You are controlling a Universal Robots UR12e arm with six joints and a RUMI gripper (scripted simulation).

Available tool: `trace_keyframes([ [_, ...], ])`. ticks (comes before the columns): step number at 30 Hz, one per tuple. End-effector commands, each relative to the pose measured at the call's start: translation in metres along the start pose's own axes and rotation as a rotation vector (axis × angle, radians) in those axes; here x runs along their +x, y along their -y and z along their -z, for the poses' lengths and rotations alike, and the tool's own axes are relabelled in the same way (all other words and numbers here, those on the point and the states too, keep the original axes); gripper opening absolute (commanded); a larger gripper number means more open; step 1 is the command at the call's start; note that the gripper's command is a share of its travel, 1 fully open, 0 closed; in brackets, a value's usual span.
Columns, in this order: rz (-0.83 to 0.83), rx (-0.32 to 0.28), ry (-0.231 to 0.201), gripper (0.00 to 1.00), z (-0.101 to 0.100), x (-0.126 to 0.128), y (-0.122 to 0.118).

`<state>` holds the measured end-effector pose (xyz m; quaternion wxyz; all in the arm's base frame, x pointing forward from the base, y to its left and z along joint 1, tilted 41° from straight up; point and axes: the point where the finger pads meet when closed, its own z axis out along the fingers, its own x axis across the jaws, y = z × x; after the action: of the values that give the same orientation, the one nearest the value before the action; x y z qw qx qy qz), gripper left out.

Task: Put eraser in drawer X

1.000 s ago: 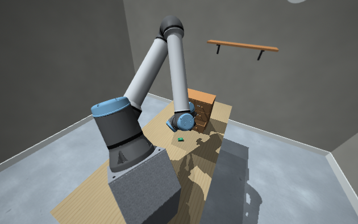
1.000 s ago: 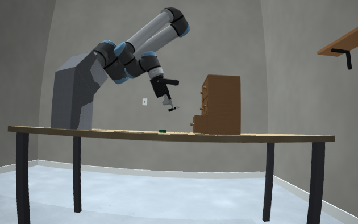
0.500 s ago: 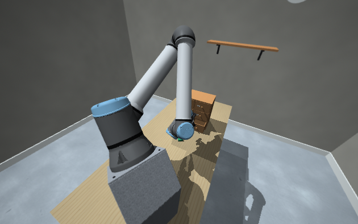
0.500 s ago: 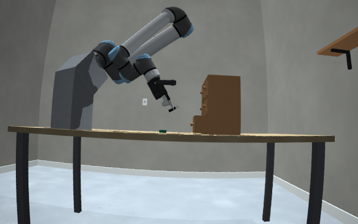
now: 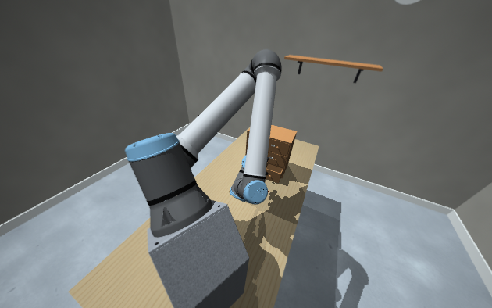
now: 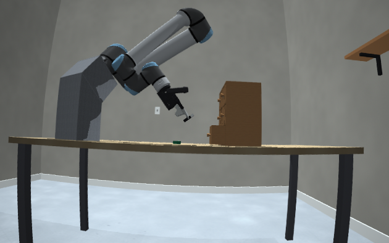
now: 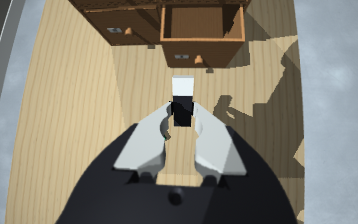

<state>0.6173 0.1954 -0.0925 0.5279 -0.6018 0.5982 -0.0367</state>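
Observation:
My gripper (image 7: 182,102) is shut on the eraser (image 7: 182,100), a small block with a black body and a white end that sticks out past the fingertips. In the exterior view the gripper (image 6: 188,117) hangs tilted above the table, to the left of the wooden chest (image 6: 241,114). The chest stands upright, and its bottom drawer (image 6: 216,134) is pulled out toward the gripper. The wrist view shows that drawer (image 7: 202,27) open and empty, ahead of the eraser. In the top view the forearm hides the gripper, and part of the chest (image 5: 282,150) shows behind it.
A small green object (image 6: 176,142) lies on the table below and a little left of the gripper. The chest's upper drawers (image 6: 222,105) are shut. The table's right edge (image 7: 297,100) is near the open drawer. A wall shelf (image 5: 333,62) hangs high behind the chest.

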Motion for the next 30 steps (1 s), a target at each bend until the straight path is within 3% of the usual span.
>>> trace_keyframes([
  [1, -0.001, 0.046, -0.002, 0.11, 0.0, 0.0002, 0.0001],
  [30, 0.0, 0.264, -0.003, 0.11, 0.0, 0.0003, -0.002],
])
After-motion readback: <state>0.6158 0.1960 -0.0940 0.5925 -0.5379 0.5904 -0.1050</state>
